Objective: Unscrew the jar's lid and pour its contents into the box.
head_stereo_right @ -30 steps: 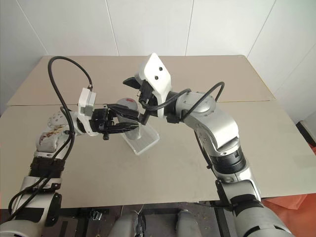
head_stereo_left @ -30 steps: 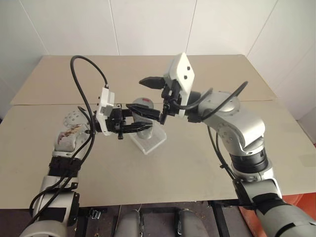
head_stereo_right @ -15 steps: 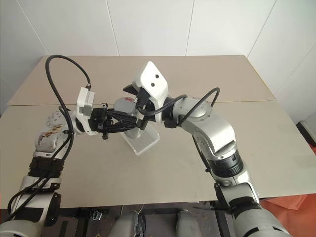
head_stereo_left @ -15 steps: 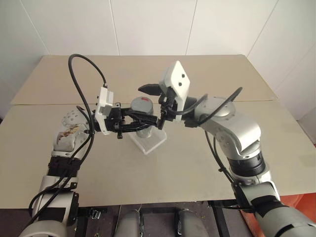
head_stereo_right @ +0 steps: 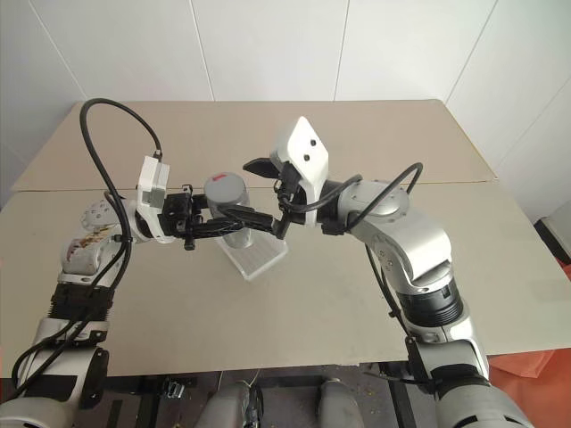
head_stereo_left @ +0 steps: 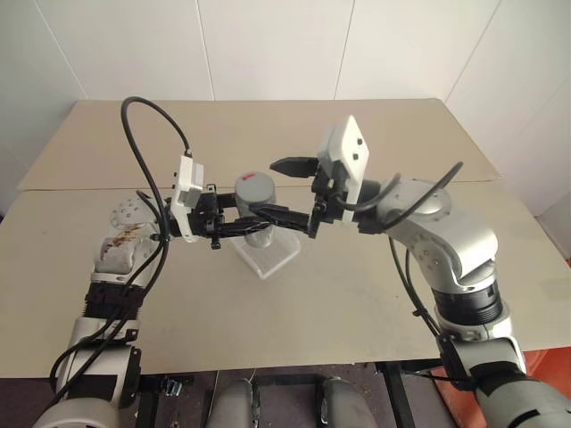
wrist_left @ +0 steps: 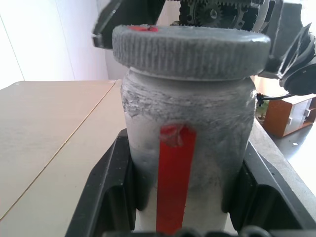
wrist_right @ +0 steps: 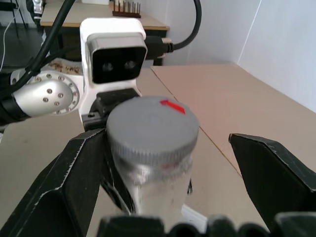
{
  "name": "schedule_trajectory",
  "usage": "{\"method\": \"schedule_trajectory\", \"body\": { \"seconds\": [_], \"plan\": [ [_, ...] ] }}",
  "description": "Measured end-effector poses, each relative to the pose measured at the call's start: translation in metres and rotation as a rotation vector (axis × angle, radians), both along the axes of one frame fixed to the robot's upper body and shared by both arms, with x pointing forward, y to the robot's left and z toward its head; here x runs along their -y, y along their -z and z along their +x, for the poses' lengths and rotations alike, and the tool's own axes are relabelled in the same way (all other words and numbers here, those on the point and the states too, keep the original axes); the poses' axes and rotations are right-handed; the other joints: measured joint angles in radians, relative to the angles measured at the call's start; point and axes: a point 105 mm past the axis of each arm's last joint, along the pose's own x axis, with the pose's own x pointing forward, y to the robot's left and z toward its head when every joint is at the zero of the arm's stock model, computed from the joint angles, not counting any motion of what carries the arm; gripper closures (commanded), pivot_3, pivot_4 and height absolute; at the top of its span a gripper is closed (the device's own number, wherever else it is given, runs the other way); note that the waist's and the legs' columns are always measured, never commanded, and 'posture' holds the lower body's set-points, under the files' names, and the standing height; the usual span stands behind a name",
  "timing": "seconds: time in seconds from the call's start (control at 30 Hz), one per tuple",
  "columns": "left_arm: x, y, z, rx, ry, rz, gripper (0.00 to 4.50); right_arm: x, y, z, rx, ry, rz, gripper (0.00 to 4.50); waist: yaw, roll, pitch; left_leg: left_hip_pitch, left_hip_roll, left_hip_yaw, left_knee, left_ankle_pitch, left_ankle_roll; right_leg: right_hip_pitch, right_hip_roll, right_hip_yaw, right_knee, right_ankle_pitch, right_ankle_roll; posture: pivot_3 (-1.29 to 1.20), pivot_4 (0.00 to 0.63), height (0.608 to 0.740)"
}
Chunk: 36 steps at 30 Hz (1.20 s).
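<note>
- The table (head_stereo_left: 375, 294) carried the box (head_stereo_left: 266, 257), which sat near the middle, directly under the two grippers and, as far as could be seen, with nothing poured into it yet.
- The left gripper (head_stereo_left: 259, 221) was clamped shut around the body of the jar (wrist_left: 185, 148), holding it upright in the air just above the box; in the left wrist view both black fingers (wrist_left: 106, 192) pressed against the jar's sides, with the red strip facing the camera.
- The right gripper (wrist_right: 168, 163) stood with its jaws spread wide, one on either side of the lid (wrist_right: 152, 127) and apart from it, so it gripped nothing at that moment.
- The lid was seated on the jar's mouth; whether it had been loosened at all could not be told.
- The contents could not be made out through the frosted-looking wall of the jar.
- Judged from this: picking up and presenting the jar was done. Left to do were closing on the lid, twisting it off, moving it aside, and tipping the jar over the box, so the task looked well short of halfway.
</note>
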Motion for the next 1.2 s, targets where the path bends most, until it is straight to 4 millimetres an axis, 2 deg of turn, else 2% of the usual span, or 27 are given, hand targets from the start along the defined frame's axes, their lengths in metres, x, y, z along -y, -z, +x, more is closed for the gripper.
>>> {"method": "schedule_trajectory", "body": {
  "seconds": [0.17, 0.47, 0.73, 1.13, 1.17, 1.2],
  "plan": [
    [0.0, 0.001, -0.001, -0.001, 0.009, 0.003, 2.57, 0.008, 0.006, -0.001, -0.012, 0.012, -0.009, 0.02, 0.0, 0.0, 0.0, 0.0, 0.0, 0.0, 0.0, 0.0, 0.0, 0.0, 0.0, 0.0, 0.0, 0.0, 0.0, 0.0, 0.15, 0.74],
    [0.0, 0.002, -0.003, 0.0, 0.02, 0.006, 2.57, 0.008, 0.008, -0.017, -0.016, -0.093, -0.022, 0.02, 0.0, 0.0, 0.0, 0.0, 0.0, 0.0, 0.0, 0.0, 0.0, 0.0, 0.0, 0.0, -0.002, 0.0, 0.0, 0.0, 0.15, 0.74],
    [0.001, 0.002, -0.004, 0.001, 0.026, 0.006, 2.57, -0.013, -0.008, -0.018, 0.014, -0.088, 0.045, 0.02, -0.001, 0.0, 0.0, 0.0, 0.0, 0.0, 0.0, 0.0, 0.0, 0.0, 0.0, 0.0, 0.0, 0.0, 0.0, 0.0, 0.15, 0.74],
    [0.001, 0.002, -0.004, 0.006, 0.026, 0.006, 2.57, -0.025, 0.001, -0.01, -0.051, -0.063, 0.035, 0.02, 0.0, 0.0, 0.0, 0.0, 0.0, 0.0, 0.0, 0.0, 0.0, 0.0, 0.0, 0.0, 0.0, 0.0, 0.0, 0.0, 0.15, 0.74],
    [0.001, 0.002, -0.004, 0.01, 0.026, 0.005, 2.57, -0.025, 0.001, -0.01, -0.055, -0.066, 0.037, 0.37, 0.0, 0.0, 0.0, 0.0, 0.0, 0.0, 0.0, 0.0, 0.0, 0.0, 0.0, 0.0, 0.0, 0.0, 0.0, 0.0, 0.15, 0.74],
    [0.001, 0.002, -0.004, 0.01, 0.026, 0.005, 2.57, -0.026, 0.001, -0.01, -0.056, -0.067, 0.037, 0.54, 0.0, 0.0, 0.0, 0.0, 0.0, 0.0, 0.0, 0.0, 0.0, 0.0, 0.0, 0.0, 0.0, 0.0, 0.0, 0.0, 0.15, 0.74]
  ]
}}
